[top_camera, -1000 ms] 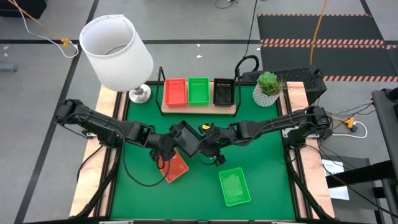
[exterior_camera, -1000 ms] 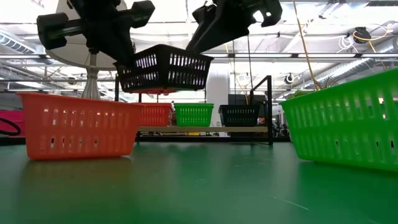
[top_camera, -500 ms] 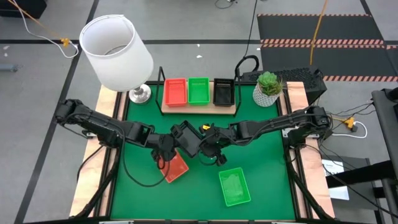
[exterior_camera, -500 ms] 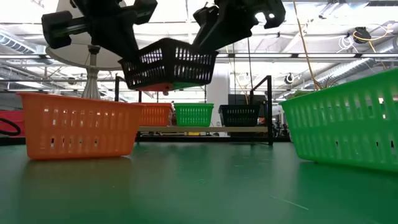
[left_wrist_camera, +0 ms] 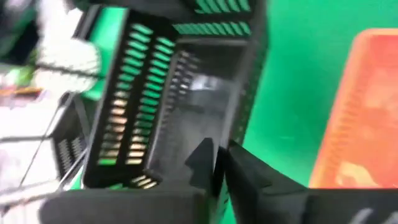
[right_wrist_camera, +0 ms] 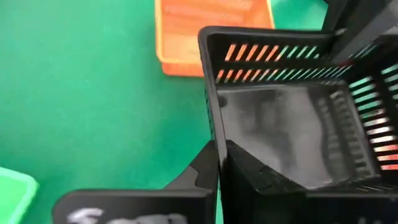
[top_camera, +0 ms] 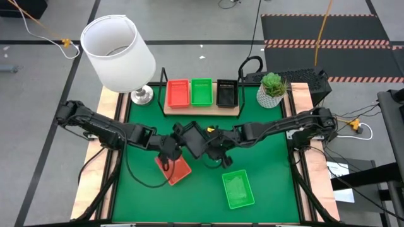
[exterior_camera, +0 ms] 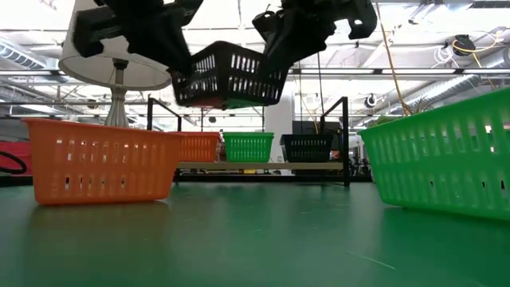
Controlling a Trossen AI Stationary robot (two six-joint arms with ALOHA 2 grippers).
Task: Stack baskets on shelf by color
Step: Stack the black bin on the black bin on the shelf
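Observation:
A black basket (top_camera: 191,139) hangs tilted above the mat's middle, between my left gripper (top_camera: 175,144) and my right gripper (top_camera: 213,145). Each gripper is shut on one of the black basket's (exterior_camera: 231,76) walls. An orange basket (top_camera: 174,169) and a green basket (top_camera: 238,188) rest on their bottoms on the green mat near the front. The shelf (top_camera: 202,108) at the far edge carries an orange basket (top_camera: 177,93), a green basket (top_camera: 201,91) and a black basket (top_camera: 226,93) in a row. My left gripper (left_wrist_camera: 217,165) pinches the upper edge of the black basket's wall (left_wrist_camera: 241,121) on the left arm's side, one finger inside and one outside. The basket is lifted clear of the mat and tilted. My right gripper (right_wrist_camera: 219,163) pinches the adjoining wall (right_wrist_camera: 210,112) at its rim, one finger inside the basket and one outside. It comes from the table's right side. The basket hangs between the two grippers.
A white lamp (top_camera: 118,52) stands at the far left corner and a potted plant (top_camera: 272,89) at the far right, beside the shelf. The green mat (top_camera: 271,170) is bare to the right of the green basket.
The black basket has gone up and a little toward the table's right edge, and has tipped further. The left gripper has risen with it. The baskets on the mat and the shelf have stayed where they were.

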